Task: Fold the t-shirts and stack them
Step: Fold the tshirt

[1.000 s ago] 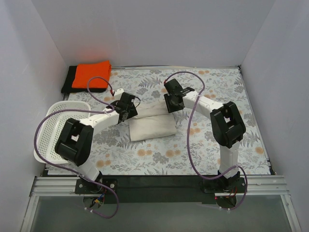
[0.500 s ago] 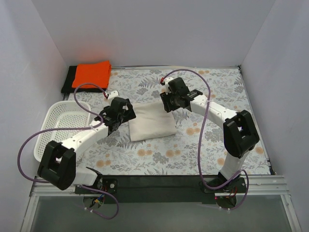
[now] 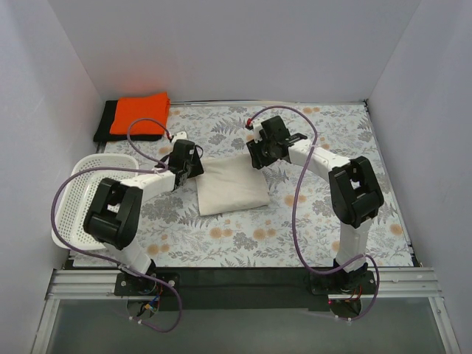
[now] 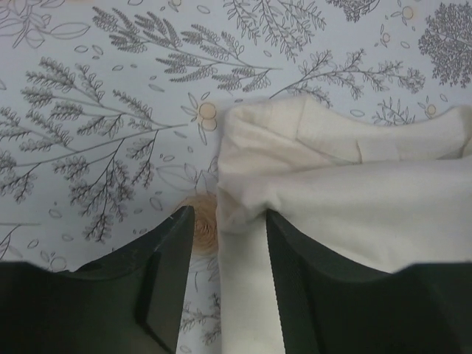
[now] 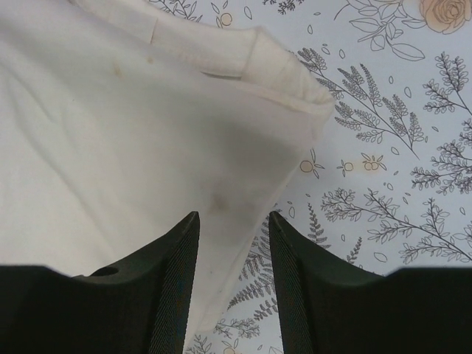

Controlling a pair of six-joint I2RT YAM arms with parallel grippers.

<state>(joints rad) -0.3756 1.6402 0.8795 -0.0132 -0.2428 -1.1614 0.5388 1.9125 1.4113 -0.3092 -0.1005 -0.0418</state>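
Observation:
The cream t-shirt (image 3: 231,186) lies folded in a rectangle at mid-table. My left gripper (image 3: 193,165) is low at its far left corner, jaws open; in the left wrist view the cream shirt's (image 4: 354,199) bunched edge lies between the fingertips (image 4: 284,243) with tablecloth showing beside it. My right gripper (image 3: 257,157) is at the far right corner, also open, and the shirt's (image 5: 133,133) edge runs between its fingers (image 5: 177,251). The orange t-shirt (image 3: 140,113) lies folded on top of the black t-shirt (image 3: 102,125) in the far left corner.
A white perforated basket (image 3: 80,193) stands at the left edge, close to the left arm. White walls close in the floral tablecloth (image 3: 332,133) on three sides. Purple cables loop over both arms.
The raised, bunched far edge of the cream shirt still does not lie flat. The left gripper swung out left and came back to the corner; the right gripper shifted slightly away.

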